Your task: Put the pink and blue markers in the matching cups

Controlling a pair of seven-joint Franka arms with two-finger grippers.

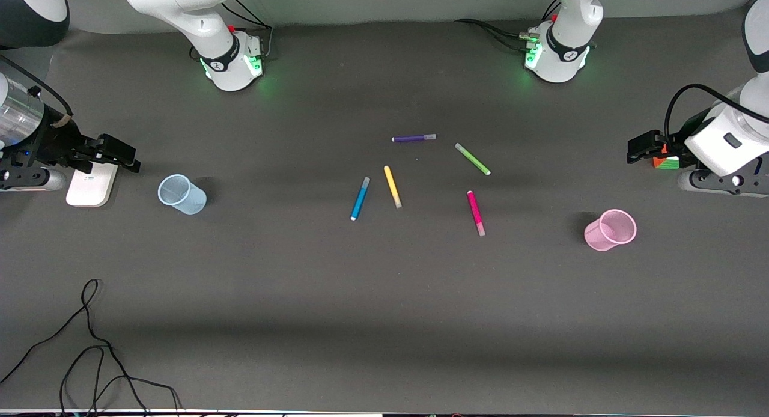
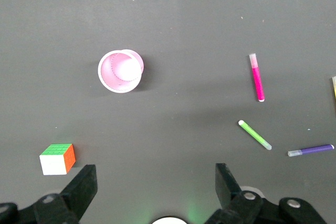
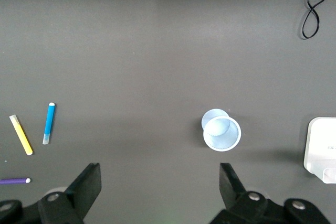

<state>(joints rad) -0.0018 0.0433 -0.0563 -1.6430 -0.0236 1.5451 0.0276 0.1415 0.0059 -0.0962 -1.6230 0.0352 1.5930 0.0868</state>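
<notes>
The cyan-blue marker [image 1: 360,199] and the magenta-pink marker [image 1: 476,213] lie flat mid-table. The pale blue cup [image 1: 181,194] stands toward the right arm's end, the pale pink cup [image 1: 610,229] toward the left arm's end. My right gripper [image 1: 123,155] is open and empty, over the table beside the blue cup [image 3: 221,130]; its wrist view also shows the blue marker [image 3: 49,123]. My left gripper [image 1: 640,149] is open and empty at the left arm's end; its wrist view shows the pink cup [image 2: 121,71] and pink marker [image 2: 257,77].
Yellow [image 1: 392,187], green [image 1: 472,159] and purple [image 1: 413,138] markers lie among the two task markers. A colour cube [image 1: 667,163] sits under the left gripper, a white device [image 1: 91,185] under the right gripper. A black cable [image 1: 90,345] lies near the front corner.
</notes>
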